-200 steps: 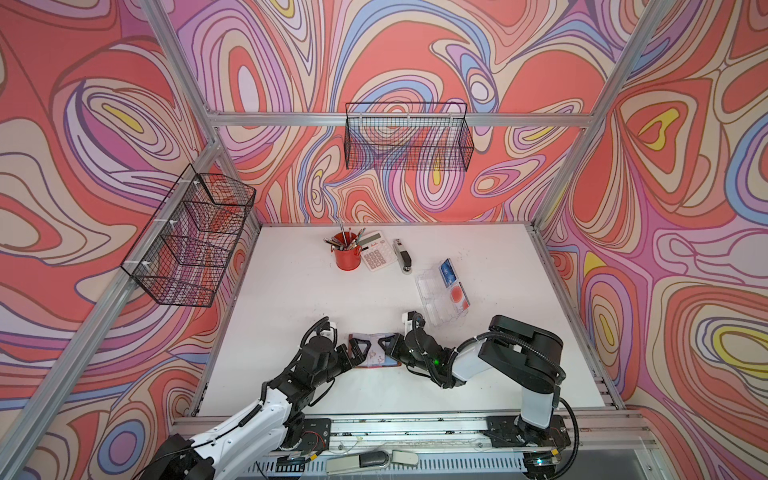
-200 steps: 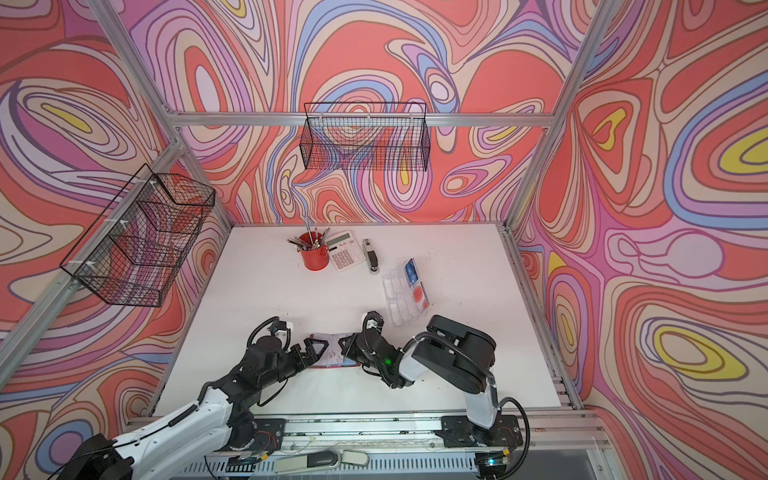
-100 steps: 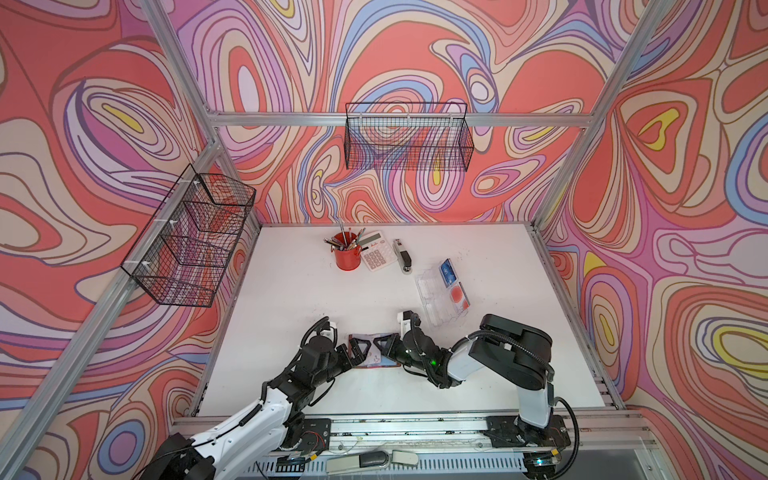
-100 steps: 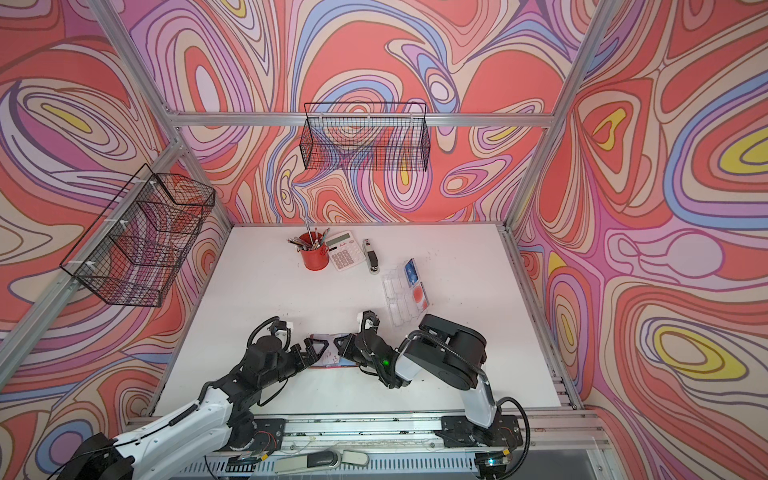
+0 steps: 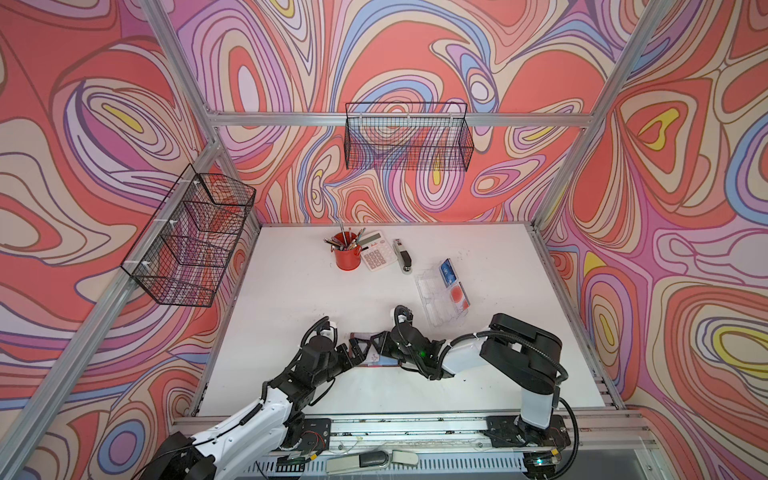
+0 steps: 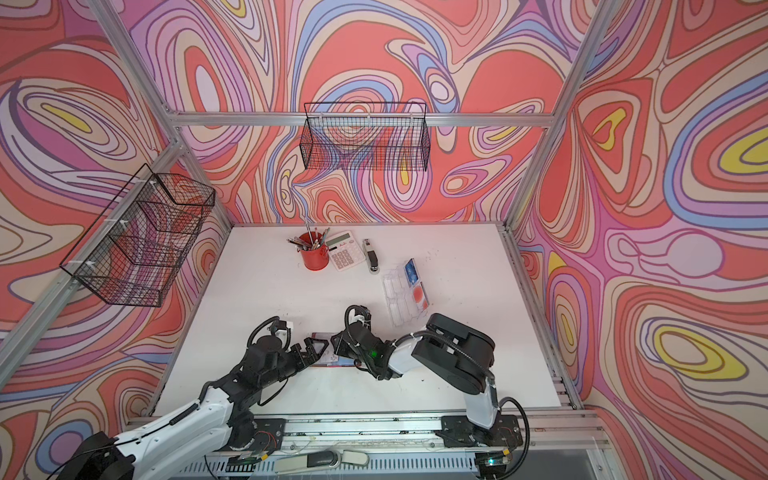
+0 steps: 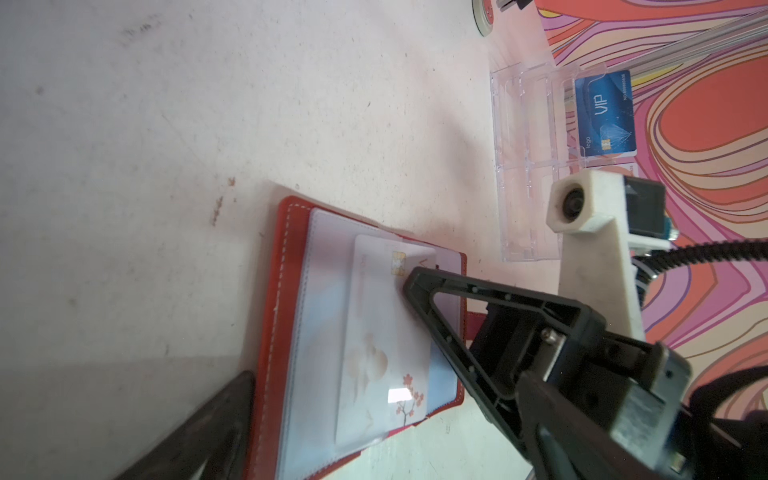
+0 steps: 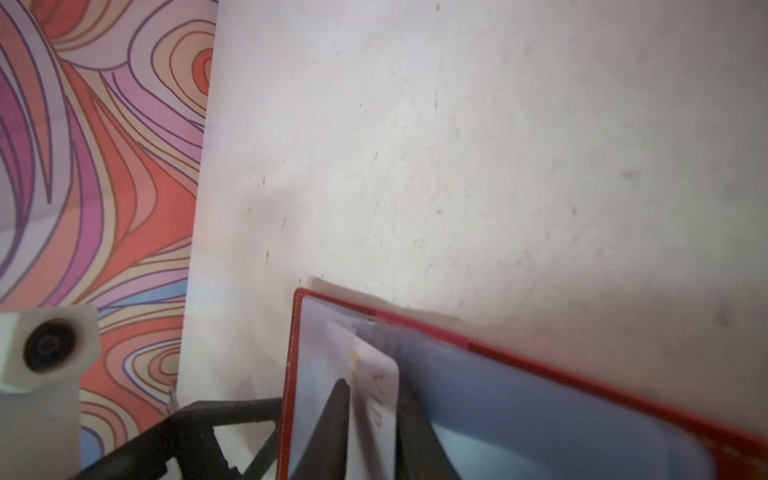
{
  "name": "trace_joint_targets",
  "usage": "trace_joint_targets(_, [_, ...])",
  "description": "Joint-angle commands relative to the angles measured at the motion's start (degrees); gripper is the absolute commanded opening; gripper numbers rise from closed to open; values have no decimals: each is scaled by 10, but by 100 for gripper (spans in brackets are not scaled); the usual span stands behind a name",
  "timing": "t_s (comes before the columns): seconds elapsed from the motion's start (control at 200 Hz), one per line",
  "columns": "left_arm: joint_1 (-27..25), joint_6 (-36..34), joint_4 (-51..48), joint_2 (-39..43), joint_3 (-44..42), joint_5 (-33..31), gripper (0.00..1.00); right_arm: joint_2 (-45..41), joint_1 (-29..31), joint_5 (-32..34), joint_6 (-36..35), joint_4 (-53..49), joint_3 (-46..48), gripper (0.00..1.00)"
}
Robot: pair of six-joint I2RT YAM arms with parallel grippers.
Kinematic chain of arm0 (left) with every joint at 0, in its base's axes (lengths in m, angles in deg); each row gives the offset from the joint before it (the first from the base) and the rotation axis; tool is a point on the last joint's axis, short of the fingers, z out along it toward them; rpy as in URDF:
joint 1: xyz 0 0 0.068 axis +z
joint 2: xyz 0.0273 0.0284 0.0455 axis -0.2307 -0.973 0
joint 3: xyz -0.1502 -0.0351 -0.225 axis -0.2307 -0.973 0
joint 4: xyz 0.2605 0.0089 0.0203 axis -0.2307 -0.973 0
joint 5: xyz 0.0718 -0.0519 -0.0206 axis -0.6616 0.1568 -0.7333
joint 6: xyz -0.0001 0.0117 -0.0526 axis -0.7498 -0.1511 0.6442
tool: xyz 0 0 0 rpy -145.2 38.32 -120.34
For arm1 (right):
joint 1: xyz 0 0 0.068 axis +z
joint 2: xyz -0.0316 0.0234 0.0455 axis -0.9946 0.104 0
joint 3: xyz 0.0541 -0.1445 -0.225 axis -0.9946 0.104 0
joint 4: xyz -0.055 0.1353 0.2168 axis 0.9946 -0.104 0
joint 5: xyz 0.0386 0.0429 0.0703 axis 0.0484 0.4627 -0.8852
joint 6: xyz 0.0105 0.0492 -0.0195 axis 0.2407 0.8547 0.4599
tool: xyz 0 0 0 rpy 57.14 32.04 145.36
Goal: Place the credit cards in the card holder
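The card holder (image 7: 286, 332) lies open on the white bench (image 5: 291, 299). A pale card (image 7: 374, 340) appears partly inside its clear sleeve. My right fingers (image 8: 338, 415) flank that card narrowly; whether they clamp it I cannot tell. My left fingers (image 7: 208, 436) stand wide beside the holder's edge, holding nothing. Step in hand: insertion. Next: seat the card fully, then fetch the blue card (image 7: 604, 112) from the clear tray (image 7: 519, 166). Swirl-patterned walls enclose the bench.

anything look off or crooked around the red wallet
The pale blossom-print card looks only part-way in and slightly askew in the clear sleeve of the open red leather-look card holder. Nothing else looks spilled or damaged.
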Motion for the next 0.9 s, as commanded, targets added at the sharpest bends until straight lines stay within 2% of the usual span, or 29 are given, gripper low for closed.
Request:
trace_joint_targets(0.0, [-3,12,-94,7,-30,-11,100,-43,3,59,-37,-128,-6,28])
trace_joint_targets(0.105, [-3,10,-104,23,-31,-11,100,-72,3,70,-50,-158,-9,29])
trace_joint_targets(0.305, [-3,3,-104,38,-31,-5,97,-99,16,53,-47,-142,5,31])
trace_joint_targets(0.891, [-3,-15,-65,-13,-22,26,95,-3,33,0,-16,-94,-27,30])
